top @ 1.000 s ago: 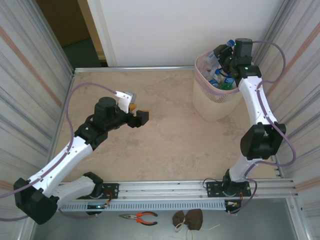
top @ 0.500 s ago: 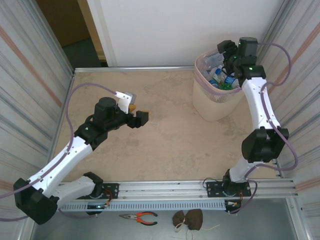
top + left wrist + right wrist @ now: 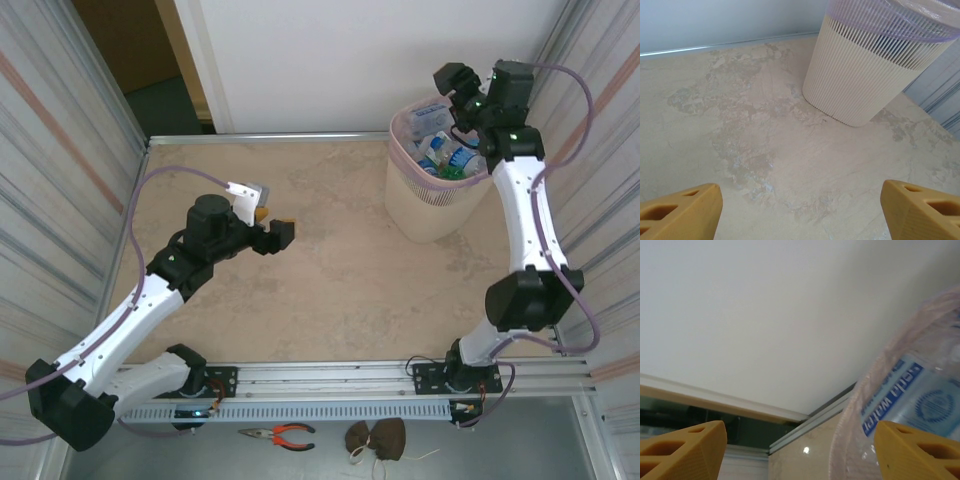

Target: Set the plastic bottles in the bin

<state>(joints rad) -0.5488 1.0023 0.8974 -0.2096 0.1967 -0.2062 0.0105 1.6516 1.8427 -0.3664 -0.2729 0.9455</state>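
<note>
No bottle is seen lying on the table (image 3: 330, 290). The bin (image 3: 425, 215), at its far right corner, is heaped with the plastic bottles (image 3: 447, 155), so the job is judged all but done. The right gripper (image 3: 458, 90) is held above the rim, jaws spread and empty. The left gripper (image 3: 277, 225) is poised mid-table, likewise spread with nothing pinched.

The bin (image 3: 428, 205) stands in the far right corner of the desk (image 3: 330, 300), pink liner over its rim, plastic bottles (image 3: 447, 155) heaped inside. The right jaws hang above its far rim. The left jaws hover over bare desk left of centre, parted, nothing between them. Red-handled pliers (image 3: 280, 433) and a brown cloth bundle (image 3: 377, 438) lie on the grey ledge by the arms' bases.
</note>
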